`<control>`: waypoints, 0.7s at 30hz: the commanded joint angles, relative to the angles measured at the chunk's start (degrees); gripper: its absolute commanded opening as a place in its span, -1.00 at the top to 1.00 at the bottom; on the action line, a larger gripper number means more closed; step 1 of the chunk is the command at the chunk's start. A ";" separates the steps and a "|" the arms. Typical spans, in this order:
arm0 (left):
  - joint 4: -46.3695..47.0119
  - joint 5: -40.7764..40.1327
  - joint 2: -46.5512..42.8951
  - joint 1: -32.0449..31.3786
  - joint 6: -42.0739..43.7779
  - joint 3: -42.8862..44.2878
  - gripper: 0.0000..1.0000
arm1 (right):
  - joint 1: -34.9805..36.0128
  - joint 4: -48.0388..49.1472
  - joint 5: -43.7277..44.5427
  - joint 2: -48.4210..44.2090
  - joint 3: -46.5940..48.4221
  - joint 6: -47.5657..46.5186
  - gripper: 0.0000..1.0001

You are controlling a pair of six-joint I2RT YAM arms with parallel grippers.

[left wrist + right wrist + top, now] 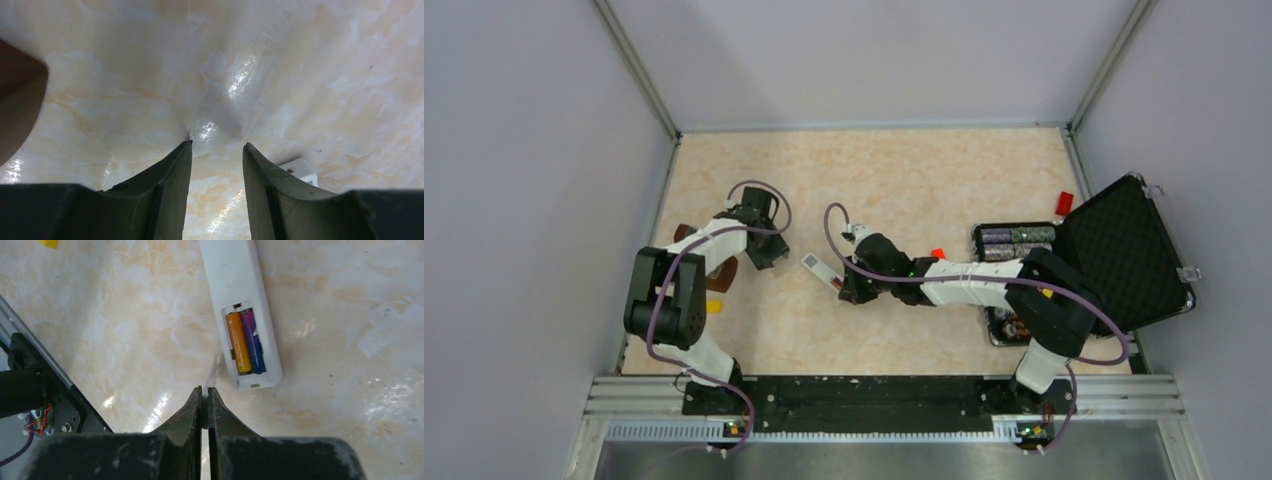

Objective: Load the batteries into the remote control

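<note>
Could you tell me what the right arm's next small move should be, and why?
Probably carry the thin white plate sideways over the remote control's open bay and lower it flat. The right fingers are shut on the plate, seen edge-on beside the remote, and both batteries already lie in the bay, so likely only closing remains.

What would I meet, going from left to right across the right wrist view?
Yellow piece at the top edge → thin white plate, pinched edge-on in the right claw → orange battery → purple battery. Both batteries lie in the remote control's open compartment.
</note>
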 commanded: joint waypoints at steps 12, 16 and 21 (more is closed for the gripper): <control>3.79 5.12 3.26 0.40 -0.23 0.56 0.19 | -4.43 -3.95 4.53 -3.32 0.27 0.38 1.00; 3.73 6.09 1.99 0.48 -0.58 -0.31 0.21 | -4.49 -1.62 -1.19 -3.82 0.16 -1.09 1.00; 1.28 5.12 -0.15 0.52 0.29 1.35 0.21 | -5.84 2.68 -11.83 -6.92 -1.11 0.66 1.00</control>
